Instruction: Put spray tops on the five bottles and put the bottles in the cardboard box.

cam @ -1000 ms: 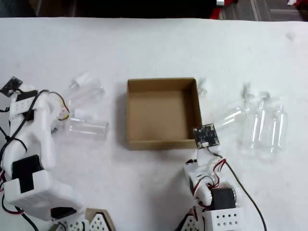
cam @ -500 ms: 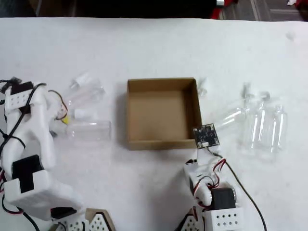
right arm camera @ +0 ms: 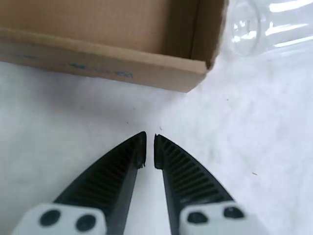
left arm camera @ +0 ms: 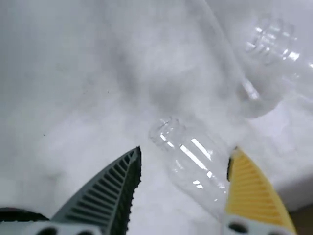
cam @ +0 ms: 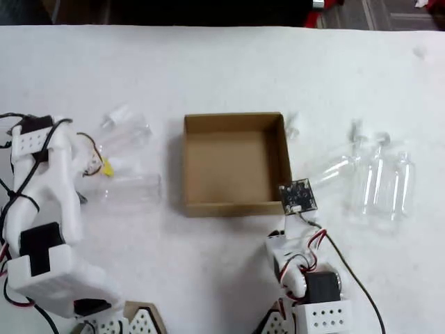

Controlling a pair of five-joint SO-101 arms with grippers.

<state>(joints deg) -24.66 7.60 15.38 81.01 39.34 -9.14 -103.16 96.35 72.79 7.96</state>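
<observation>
Clear uncapped bottle point(left arm camera: 195, 164) lies with its neck between the wide-open, empty jaws of my left gripper point(left arm camera: 186, 152), body running toward the cardboard box point(cam: 236, 120).

A bottle point(right arm camera: 254, 29) beside the cardboard box point(right arm camera: 98, 63) runs past the right wrist view's edge.

The high camera looks down on the whole table point(cam: 222, 62) from far up. One wrist camera sits close behind the left hand point(left arm camera: 185, 152), facing a bottle point(left arm camera: 193, 159). The other, close behind the right hand point(right arm camera: 150, 139), faces the box point(right arm camera: 98, 61) corner. The high camera sees both too.
</observation>
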